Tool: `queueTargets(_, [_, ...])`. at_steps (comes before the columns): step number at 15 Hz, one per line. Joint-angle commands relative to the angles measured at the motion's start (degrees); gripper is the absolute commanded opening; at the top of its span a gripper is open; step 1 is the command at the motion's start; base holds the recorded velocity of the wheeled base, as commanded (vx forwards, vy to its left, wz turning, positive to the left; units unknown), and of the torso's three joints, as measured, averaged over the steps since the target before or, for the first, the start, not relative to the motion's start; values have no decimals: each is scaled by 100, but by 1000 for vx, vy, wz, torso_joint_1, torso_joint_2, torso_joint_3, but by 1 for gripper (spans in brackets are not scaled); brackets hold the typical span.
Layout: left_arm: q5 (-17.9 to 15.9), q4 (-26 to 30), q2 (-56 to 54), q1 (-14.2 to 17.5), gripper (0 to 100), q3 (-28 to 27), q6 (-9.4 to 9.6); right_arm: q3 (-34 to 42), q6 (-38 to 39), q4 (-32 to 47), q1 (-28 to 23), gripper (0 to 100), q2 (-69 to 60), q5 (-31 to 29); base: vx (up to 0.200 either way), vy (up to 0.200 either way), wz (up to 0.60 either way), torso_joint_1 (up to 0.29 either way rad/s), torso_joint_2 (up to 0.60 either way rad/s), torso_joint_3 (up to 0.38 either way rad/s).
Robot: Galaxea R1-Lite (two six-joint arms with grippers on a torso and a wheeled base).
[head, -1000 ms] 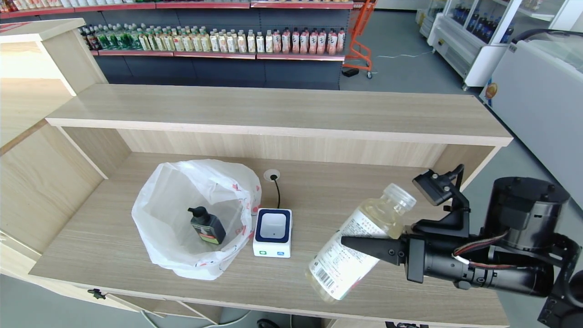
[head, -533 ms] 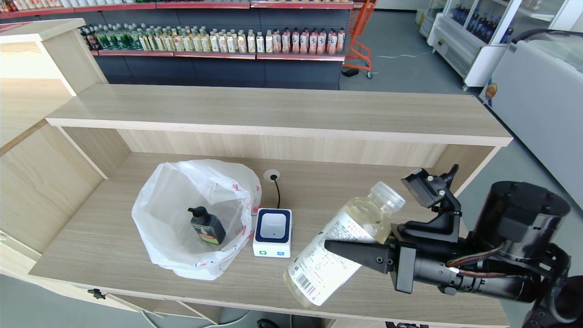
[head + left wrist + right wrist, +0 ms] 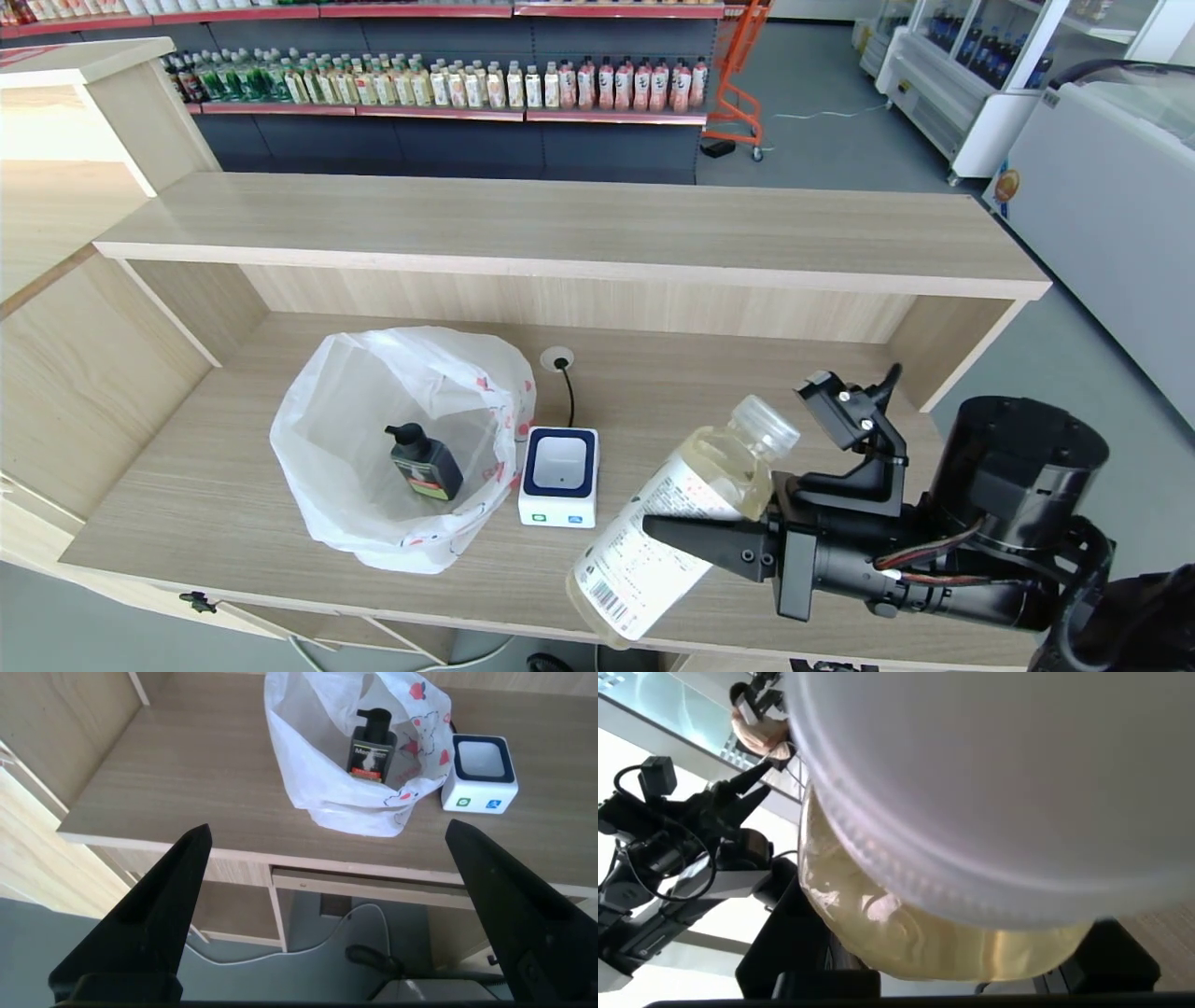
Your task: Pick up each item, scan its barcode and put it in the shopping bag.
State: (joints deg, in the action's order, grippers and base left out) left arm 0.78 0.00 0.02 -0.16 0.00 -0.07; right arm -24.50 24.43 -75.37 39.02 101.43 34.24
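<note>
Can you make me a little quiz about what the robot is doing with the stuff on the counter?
1. True or false: the right hand holds a bottle of yellowish liquid, tilted, above the counter.
2. What lies inside the shopping bag?
A) a dark pump bottle
B) a banana
C) nothing at all
3. Fill in: the hand that holds nothing, fingers spread wide, is the ____ hand.

Key
1. True.
2. A.
3. Left: the left hand is open and empty.
</note>
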Motion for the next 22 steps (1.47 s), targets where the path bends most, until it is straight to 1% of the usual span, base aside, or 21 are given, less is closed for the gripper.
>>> queueTargets(1, [1,0,-2,-2,100,0,-1,-2,0,-4,27,0,35,3,0,0,0,0,0,0])
queueTargets(12, [1,0,-2,-2,100,0,-1,16,-35,32,44,0,-114,-49,0,0,0,0,0,0])
queueTargets(13, [1,0,-2,-2,100,0,-1,60,-246,146,-70,0,-281,-67,0,0,0,0,0,0])
queueTargets(14, [1,0,-2,-2,100,0,-1,139,-571,392,-395,0,-448,-84,0,0,0,0,0,0])
queueTargets(15, [1,0,-2,-2,100,0,-1,235,-1063,814,-852,0,-782,-137,0,0,0,0,0,0])
queueTargets(16, [1,0,-2,-2,100,0,-1,244,-1608,1262,-1327,0,-1063,-401,0,0,0,0,0,0])
queueTargets(17, [1,0,-2,-2,100,0,-1,262,-2355,1631,-1740,0,-1380,-858,0,0,0,0,0,0])
queueTargets(18, [1,0,-2,-2,100,0,-1,271,-3041,1868,-2223,0,-1617,-1333,0,0,0,0,0,0])
queueTargets(19, [1,0,-2,7,100,0,-1,288,-3761,1983,-2575,0,-1802,-1702,0,0,0,0,0,0])
queueTargets(20, [1,0,-2,-2,100,0,-1,332,-4517,2000,-2760,0,-1872,-1992,0,0,0,0,0,0])
queueTargets(21, [1,0,-2,-2,100,0,-1,359,-4992,1983,-2909,0,-1890,-2124,0,0,0,0,0,0])
queueTargets(22, [1,0,-2,-2,100,0,-1,394,-5282,1992,-3032,0,-1898,-2115,0,0,0,0,0,0])
